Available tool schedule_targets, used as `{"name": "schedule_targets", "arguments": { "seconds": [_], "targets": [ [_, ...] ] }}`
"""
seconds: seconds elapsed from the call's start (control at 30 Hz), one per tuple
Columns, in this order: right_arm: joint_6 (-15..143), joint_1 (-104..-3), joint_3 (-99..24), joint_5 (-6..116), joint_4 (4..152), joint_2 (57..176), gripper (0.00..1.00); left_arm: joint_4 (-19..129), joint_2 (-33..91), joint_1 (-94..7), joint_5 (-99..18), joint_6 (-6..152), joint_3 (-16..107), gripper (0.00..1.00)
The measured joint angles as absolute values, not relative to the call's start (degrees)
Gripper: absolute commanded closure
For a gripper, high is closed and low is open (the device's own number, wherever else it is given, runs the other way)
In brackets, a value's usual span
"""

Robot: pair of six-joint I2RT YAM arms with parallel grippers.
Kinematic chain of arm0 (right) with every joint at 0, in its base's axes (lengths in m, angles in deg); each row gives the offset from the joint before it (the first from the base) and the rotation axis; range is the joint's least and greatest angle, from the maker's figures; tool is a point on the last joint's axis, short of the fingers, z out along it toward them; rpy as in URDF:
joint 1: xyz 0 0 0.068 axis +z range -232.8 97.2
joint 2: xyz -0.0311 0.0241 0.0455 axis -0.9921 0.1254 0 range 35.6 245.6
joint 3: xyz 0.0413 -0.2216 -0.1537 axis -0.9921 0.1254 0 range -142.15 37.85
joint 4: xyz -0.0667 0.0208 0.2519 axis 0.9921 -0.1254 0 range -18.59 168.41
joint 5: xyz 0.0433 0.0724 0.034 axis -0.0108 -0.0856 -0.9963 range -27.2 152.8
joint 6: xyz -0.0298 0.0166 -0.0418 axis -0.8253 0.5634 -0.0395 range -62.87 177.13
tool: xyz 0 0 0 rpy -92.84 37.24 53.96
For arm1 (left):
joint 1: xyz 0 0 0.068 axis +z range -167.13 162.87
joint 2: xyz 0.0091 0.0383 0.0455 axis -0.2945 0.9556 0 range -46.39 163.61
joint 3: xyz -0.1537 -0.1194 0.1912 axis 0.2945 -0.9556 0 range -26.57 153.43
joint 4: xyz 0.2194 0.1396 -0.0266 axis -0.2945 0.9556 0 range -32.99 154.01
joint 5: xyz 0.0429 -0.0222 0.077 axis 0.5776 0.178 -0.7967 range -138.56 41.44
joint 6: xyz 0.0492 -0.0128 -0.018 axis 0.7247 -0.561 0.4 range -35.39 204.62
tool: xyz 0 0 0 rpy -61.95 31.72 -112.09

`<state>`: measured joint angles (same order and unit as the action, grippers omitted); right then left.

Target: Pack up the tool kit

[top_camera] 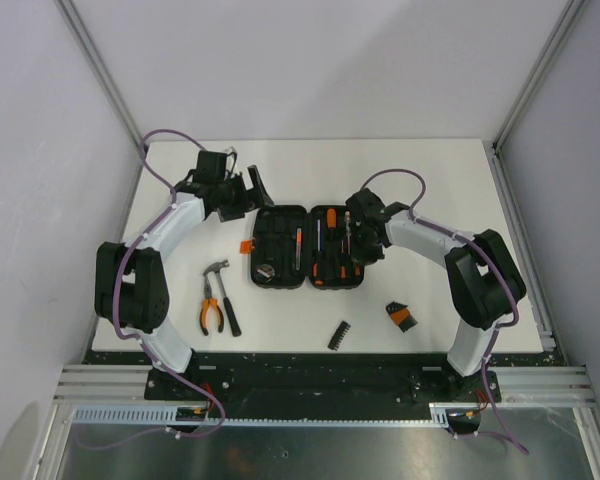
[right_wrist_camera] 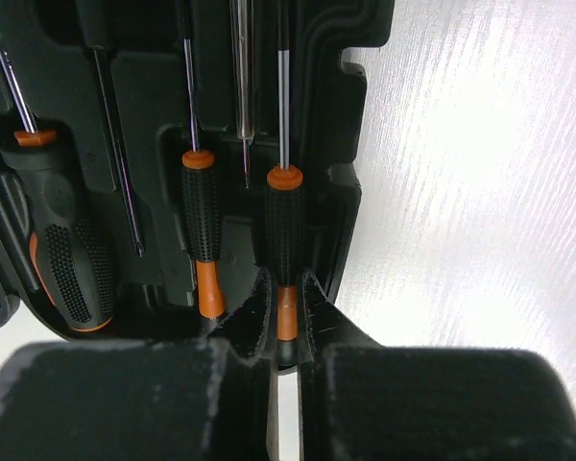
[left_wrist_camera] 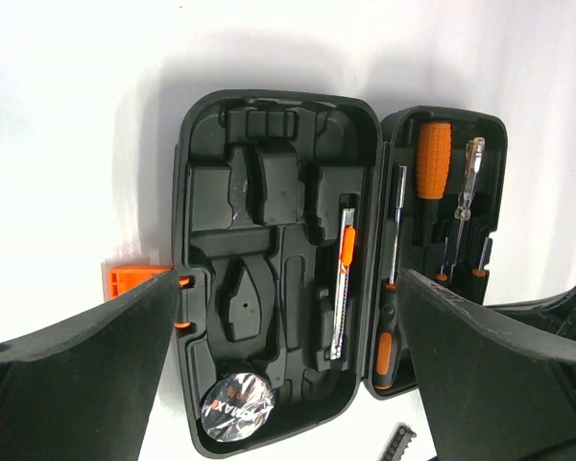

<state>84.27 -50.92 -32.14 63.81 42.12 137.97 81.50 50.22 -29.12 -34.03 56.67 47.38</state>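
The tool kit case (top_camera: 280, 212) lay open and flat at the middle of the table. The right gripper (right_wrist_camera: 286, 296) was seen closed on the tail end of a small screwdriver (right_wrist_camera: 284, 230), whose handle lay in the outermost slot of the right half, just beside a neighbouring driver (right_wrist_camera: 200, 216). The step in hand was judged to be the seating of this screwdriver. It would be done well if the handle were pressed straight down until level with its neighbour, the shaft kept in line with the moulded groove, and the jaws parted only once the handle was bedded; a sideways pull on release could lift it out. The left gripper (left_wrist_camera: 288, 288) hung above the left half of the case with its fingers spread wide, and nothing was held in it. A hammer (top_camera: 223, 295), pliers (top_camera: 211, 312) and a bit strip (top_camera: 339, 335) lay loose on the table, not yet packed.
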Motion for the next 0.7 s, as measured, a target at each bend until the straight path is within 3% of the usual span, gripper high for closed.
{"name": "schedule_targets", "arguments": {
  "seconds": [0.23, 0.5, 0.7],
  "targets": [
    [84.84, -50.28, -32.80, 64.99, 41.44, 138.54, 0.95, 81.50, 50.22, -29.12, -33.42, 56.71, 47.38, 0.01],
    [86.26, -49.52, -32.91, 65.32, 41.42, 138.58, 0.65, 81.50, 50.22, -29.12, -33.31, 56.74, 47.38, 0.01],
    [87.17, -49.37, -33.11, 65.36, 41.37, 138.52, 0.59, 81.50, 50.22, -29.12, -33.31, 56.82, 47.38, 0.01]
  ]
}}
